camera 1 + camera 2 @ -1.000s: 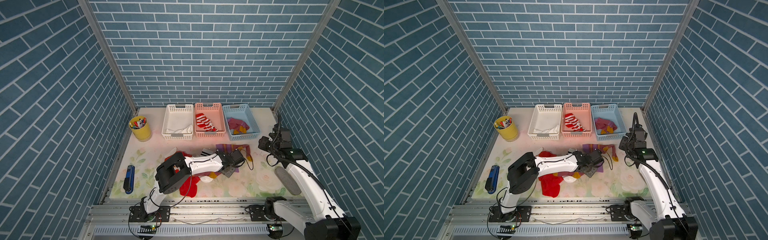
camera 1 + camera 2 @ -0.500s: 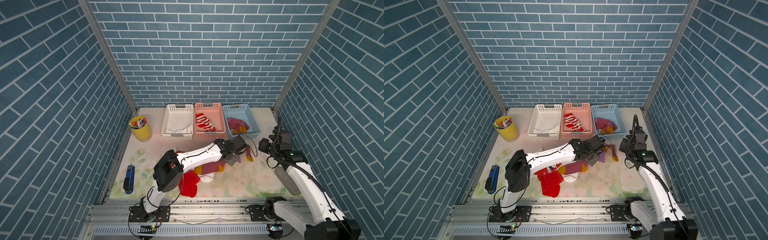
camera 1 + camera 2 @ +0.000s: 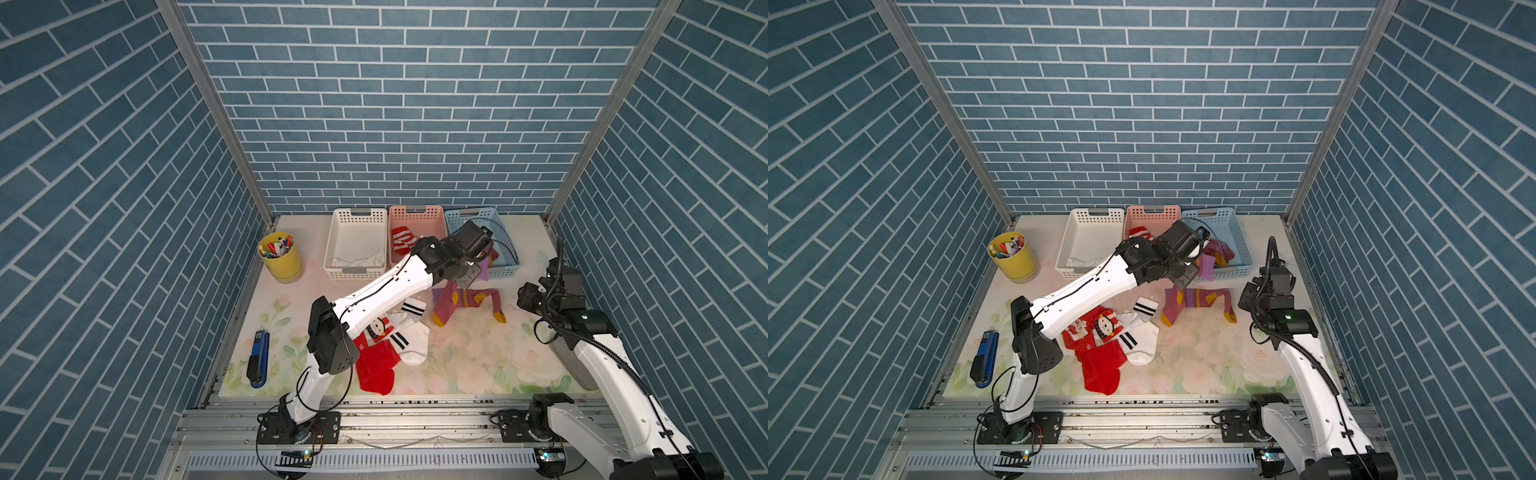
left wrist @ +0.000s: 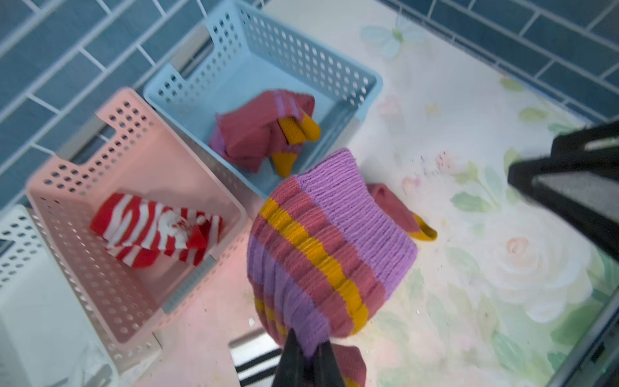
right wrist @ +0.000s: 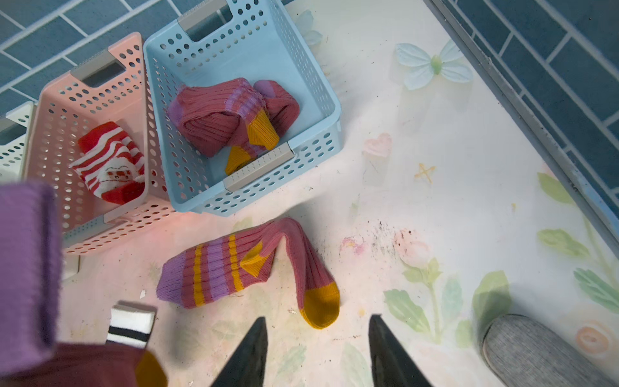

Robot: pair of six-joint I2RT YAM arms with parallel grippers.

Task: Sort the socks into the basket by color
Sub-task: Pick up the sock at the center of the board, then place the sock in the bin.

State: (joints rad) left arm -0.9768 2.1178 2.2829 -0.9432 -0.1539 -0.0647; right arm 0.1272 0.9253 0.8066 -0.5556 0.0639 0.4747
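My left gripper (image 4: 308, 355) is shut on the striped leg of a mauve-purple sock (image 4: 328, 248), which hangs in the air just in front of the blue basket (image 3: 505, 272); its purple cuff (image 3: 1206, 266) shows in a top view. More mauve socks (image 5: 231, 117) lie inside that basket. Another mauve sock (image 5: 248, 264) lies flat on the mat before it. The pink basket (image 3: 415, 216) holds a red-white striped sock (image 3: 402, 240). White socks with black bands (image 3: 411, 336) and a red snowman sock (image 3: 376, 357) lie mid-mat. My right gripper (image 5: 318, 348) hovers open over the mat by the flat sock's mustard toe.
A white basket (image 3: 353, 232) with white fabric in it stands left of the pink one. A yellow cup of pens (image 3: 280, 257) is at the back left, a blue tool (image 3: 258, 359) at the left edge, a grey oval pad (image 5: 536, 348) at the right edge.
My left arm has lifted the mauve sock off the mat and swung it back and right, up to the blue basket's front. The right arm has barely moved.
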